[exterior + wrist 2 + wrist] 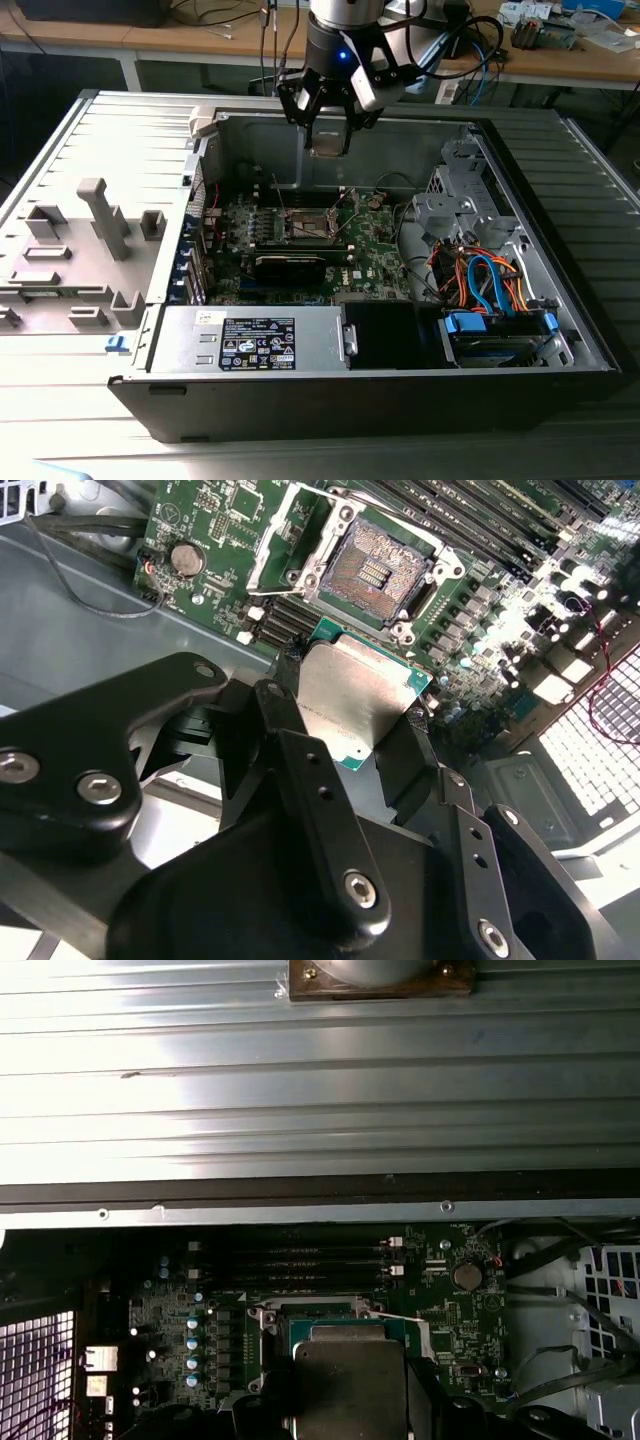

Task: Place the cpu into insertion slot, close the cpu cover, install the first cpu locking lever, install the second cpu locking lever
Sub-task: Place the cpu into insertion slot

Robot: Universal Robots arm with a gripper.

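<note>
Exterior view: the claw hangs over the open computer case. Second wrist view: the claw grips the cpu, apart from the bare insertion slot; cpu cover raised. First wrist view: cpu held above the motherboard.

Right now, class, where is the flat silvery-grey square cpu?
In the second wrist view, the cpu sits gripped in the black hand, apart from the dark square insertion slot on the green board.
</note>
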